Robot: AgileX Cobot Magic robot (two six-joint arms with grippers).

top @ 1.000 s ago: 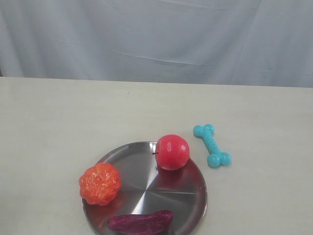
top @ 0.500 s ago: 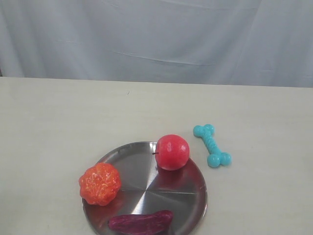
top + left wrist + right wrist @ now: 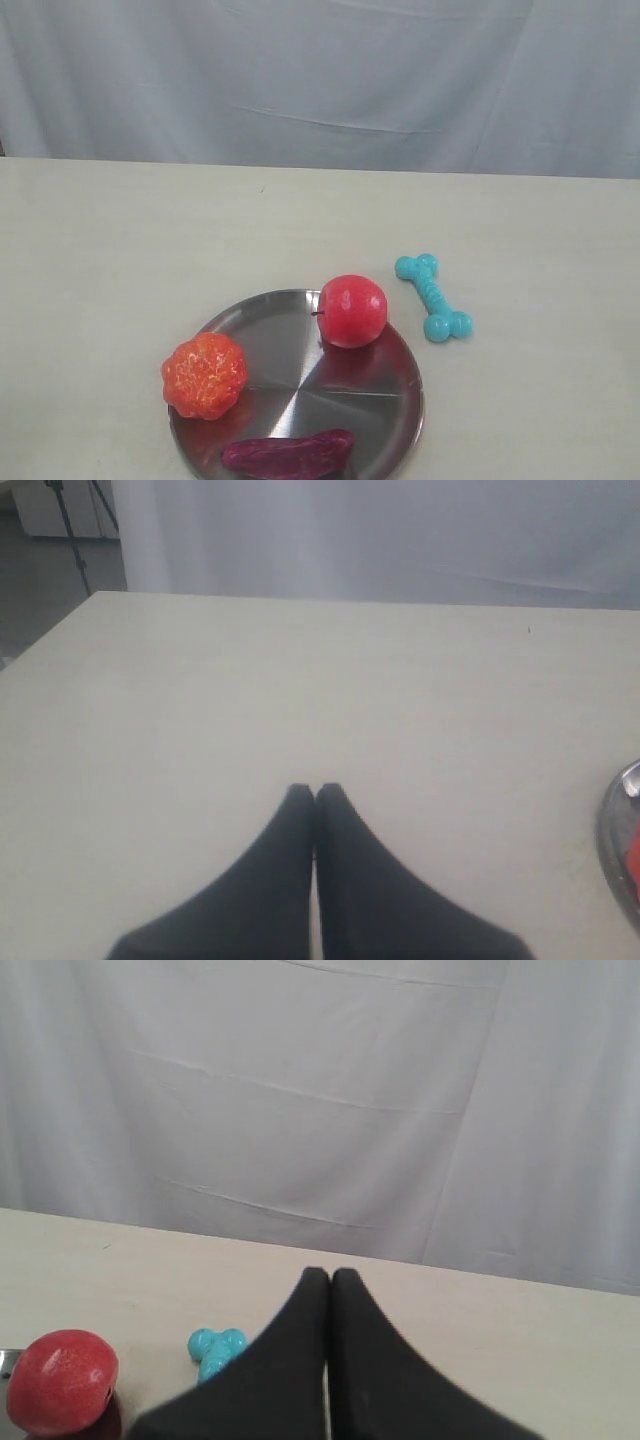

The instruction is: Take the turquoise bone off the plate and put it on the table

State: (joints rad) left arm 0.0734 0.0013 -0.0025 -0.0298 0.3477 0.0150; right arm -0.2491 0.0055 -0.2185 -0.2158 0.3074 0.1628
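Observation:
The turquoise bone point(image 3: 433, 296) lies flat on the cream table point(image 3: 120, 250), just right of the silver plate point(image 3: 300, 375) and apart from its rim. One knobbed end of the bone point(image 3: 213, 1351) shows in the right wrist view, partly hidden behind the dark fingers. My right gripper point(image 3: 331, 1276) is shut with nothing in it, hovering above the table near the bone. My left gripper point(image 3: 315, 791) is shut and empty over bare table, with the plate's rim point(image 3: 612, 830) at the picture's edge. Neither gripper appears in the exterior view.
A red apple point(image 3: 352, 310) sits on the plate's far right rim, an orange pumpkin-like toy point(image 3: 204, 374) on its left edge, and a purple sweet potato point(image 3: 288, 452) at its near edge. A pale curtain point(image 3: 320, 80) hangs behind the table.

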